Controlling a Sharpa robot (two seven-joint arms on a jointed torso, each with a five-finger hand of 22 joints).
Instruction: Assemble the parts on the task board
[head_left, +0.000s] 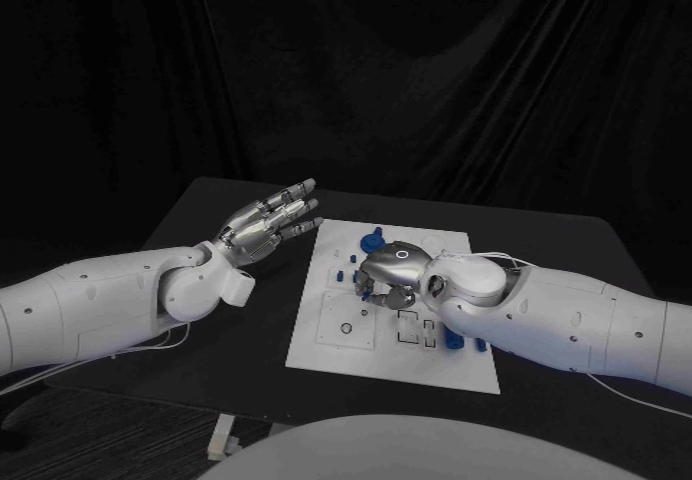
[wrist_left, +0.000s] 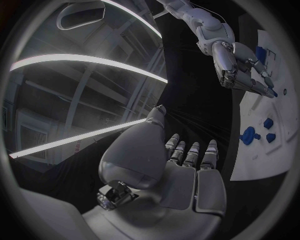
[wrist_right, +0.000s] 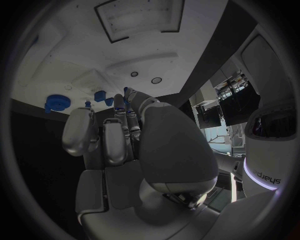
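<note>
While the left hand (head_left: 268, 228) is hovering empty and spread beside the board (head_left: 329, 345), the right hand (head_left: 389, 275) is reaching down among the parts (head_left: 372, 240). It is most likely holding one; next comes seating a part.

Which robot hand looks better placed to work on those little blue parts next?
Probably the right robot hand: it hangs over the task board among the blue parts. The left robot hand is open, beside the board.
</note>
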